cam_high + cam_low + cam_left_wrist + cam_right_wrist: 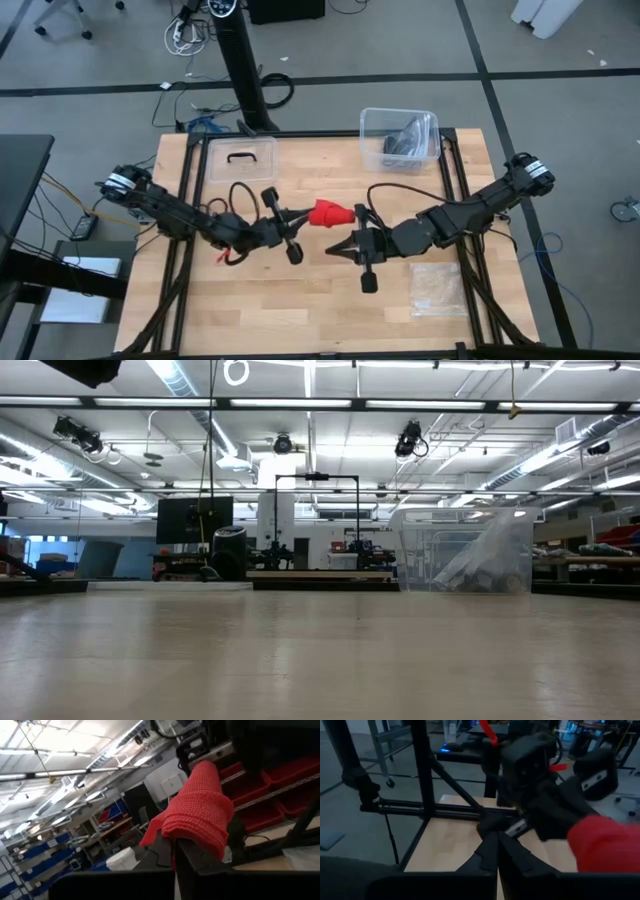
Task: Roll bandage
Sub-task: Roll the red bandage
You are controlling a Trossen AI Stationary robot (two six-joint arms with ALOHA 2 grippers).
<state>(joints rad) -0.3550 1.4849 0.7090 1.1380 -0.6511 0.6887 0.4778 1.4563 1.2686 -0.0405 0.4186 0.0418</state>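
Observation:
The bandage (329, 213) is a bright red stubby roll, held up over the middle of the table. My left gripper (308, 214) reaches in from the table's left and is shut on it. In the left wrist view the knitted red roll (196, 812) sits right over my fingertips. My right gripper (332, 250) is shut with nothing in it. It points toward the table's left, a little nearer the near edge than the roll. In the right wrist view the roll (605, 847) lies off to one side of my closed fingers (490, 851). My left gripper pinches the roll's left end (172, 834) between its two fingers, coming about level from the table's left. The roll sticks out past the fingertips toward the right and is lifted clear of the table. The roll itself hides how far back it reaches.
A clear bin (400, 138) with something dark in it stands at the far right, also seen as the bin (465, 560) in the low view. A clear lid with a black handle (240, 158) lies far left. A clear plastic bag (438, 288) lies near right.

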